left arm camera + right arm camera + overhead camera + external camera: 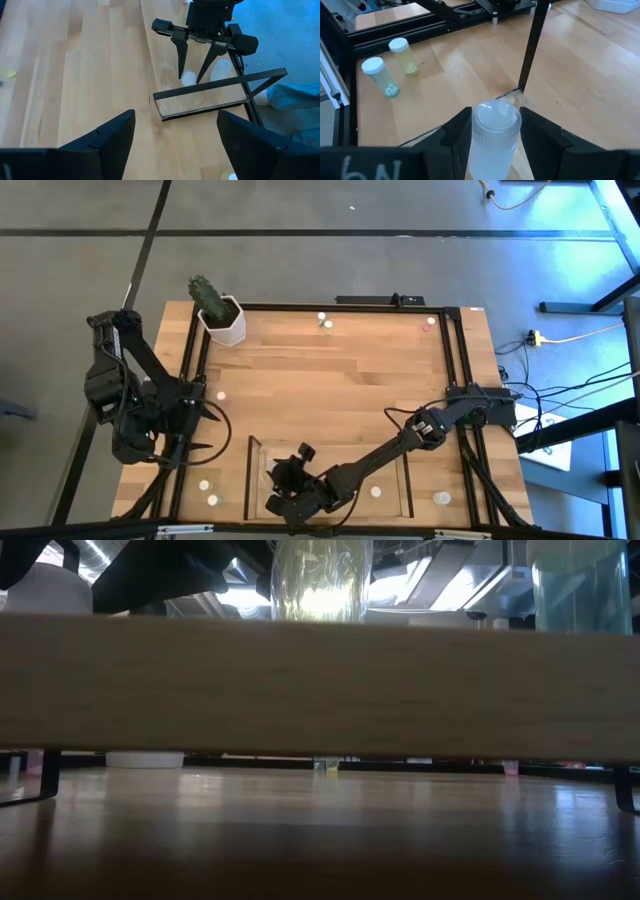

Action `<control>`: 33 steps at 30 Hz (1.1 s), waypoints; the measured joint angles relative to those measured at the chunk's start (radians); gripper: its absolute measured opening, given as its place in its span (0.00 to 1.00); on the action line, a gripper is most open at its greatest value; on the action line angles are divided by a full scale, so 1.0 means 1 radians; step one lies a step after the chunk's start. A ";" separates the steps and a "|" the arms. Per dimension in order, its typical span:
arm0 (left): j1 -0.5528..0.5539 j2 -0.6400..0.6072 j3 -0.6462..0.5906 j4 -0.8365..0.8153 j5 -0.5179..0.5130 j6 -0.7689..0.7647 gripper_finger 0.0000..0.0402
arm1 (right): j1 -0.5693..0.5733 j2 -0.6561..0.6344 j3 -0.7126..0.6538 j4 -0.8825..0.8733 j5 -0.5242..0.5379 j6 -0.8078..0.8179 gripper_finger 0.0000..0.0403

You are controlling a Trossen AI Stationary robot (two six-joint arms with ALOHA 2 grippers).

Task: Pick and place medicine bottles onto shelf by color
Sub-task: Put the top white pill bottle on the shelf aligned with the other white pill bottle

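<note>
A clear bottle (pixel 493 137) with a pale ribbed cap stands upright between the two dark fingers (pixel 454 131) of the right end effector (pixel 288 492), which are closed against its sides in a part-open grip. The bottle sits on top of the shelf (pixel 250 480), the raised light-wood board on black metal legs at the near edge of the tabletop (pixel 330 380), toward the board's left end. In the left wrist view the same end effector (pixel 192 79) points down onto the shelf with its tips around a small white cap, and a second white cap (pixel 220 70) lies just beside it on the shelf.

Two more bottles stand outside the shelf on the tabletop near the left frame rail: one with greenish contents (pixel 381 76) and one with yellowish contents (pixel 403 56), close together and upright. Other small bottles are scattered well apart: two at the far edge (pixel 324 320), one near the far right corner (pixel 430 323), one at the near right (pixel 441 498).

The left end effector (pixel 190 438) hovers beside the left edge of the tabletop, its fingers (pixel 107 145) spread wide apart and holding nothing. A white pot with a cactus (pixel 220 315) stands at the far left corner.
</note>
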 joint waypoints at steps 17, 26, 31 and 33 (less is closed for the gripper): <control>0.000 0.000 0.000 0.000 0.000 0.000 0.68 | 0.000 0.000 0.000 -0.005 0.002 0.029 0.39; 0.000 0.000 0.000 0.000 0.000 0.000 0.68 | 0.000 -0.001 0.000 -0.008 0.010 0.031 0.44; 0.000 0.000 0.000 0.000 0.000 0.000 0.68 | 0.000 -0.001 0.000 -0.008 0.011 0.031 0.48; 0.000 0.000 0.000 0.000 0.000 0.000 0.68 | 0.000 -0.001 0.000 -0.008 0.011 0.031 0.50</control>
